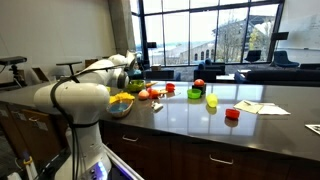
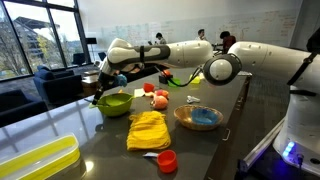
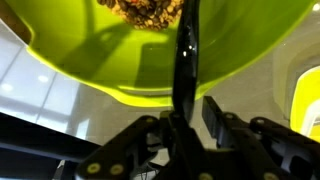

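**Entry 1, gripper (image 3: 187, 105).** The fingers stand narrow, with a dark slender utensil (image 3: 184, 55) aslant between them. I cannot tell whether the pads press it or sit just clear of it.

**Entry 2, green bowl (image 3: 100, 60).** It lies straight ahead of the fingertips, close. The utensil's far end runs over its wall towards brown crumbly contents (image 3: 140, 10). In an exterior view the bowl (image 2: 113, 103) rests on the dark counter (image 2: 90, 140), directly under the fingers.

**Entry 3, neighbours.**
- The red and orange fruit (image 2: 157, 98) is just beyond the bowl.
- The yellow cloth (image 2: 148, 130) and the blue dish (image 2: 198, 118) are farther out.
- The red cup (image 2: 167, 160) is well apart.

**Entry 4, hazards, as I judge them.**
- **Slack hold:** the utensil could drop, strike the wall and scatter crumbs.
- **Firm hold:** any sideways drift would lever the utensil against the rim. That could tip the light bowl or shove it into the fruit.
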Robot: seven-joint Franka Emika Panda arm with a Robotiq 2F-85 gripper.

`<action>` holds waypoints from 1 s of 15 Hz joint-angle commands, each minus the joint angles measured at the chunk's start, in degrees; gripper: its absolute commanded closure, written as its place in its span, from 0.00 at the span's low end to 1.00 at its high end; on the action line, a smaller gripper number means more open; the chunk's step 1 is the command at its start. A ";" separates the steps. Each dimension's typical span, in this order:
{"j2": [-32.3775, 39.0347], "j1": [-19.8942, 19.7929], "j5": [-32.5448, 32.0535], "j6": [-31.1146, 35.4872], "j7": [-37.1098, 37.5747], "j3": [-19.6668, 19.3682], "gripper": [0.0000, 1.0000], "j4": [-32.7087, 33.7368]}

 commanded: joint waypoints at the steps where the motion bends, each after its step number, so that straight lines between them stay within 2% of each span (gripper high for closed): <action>1: -0.77 -0.59 1.24 -2.79 -1.51 0.30 0.40 0.05; 5: -1.26 -0.47 0.71 -3.78 -0.21 -0.48 0.12 -0.42; 7: -1.20 -0.66 0.93 -3.19 0.86 -0.49 0.01 -0.23; 8: -0.54 -0.22 0.62 -1.82 0.24 -0.65 0.00 -0.68; 9: -0.30 -0.16 0.60 -1.96 0.27 -0.68 0.09 -0.28; 11: 0.67 0.11 0.53 -2.74 0.32 -0.74 0.00 1.33; 15: 1.40 0.35 0.48 -3.32 0.36 -0.77 0.00 2.53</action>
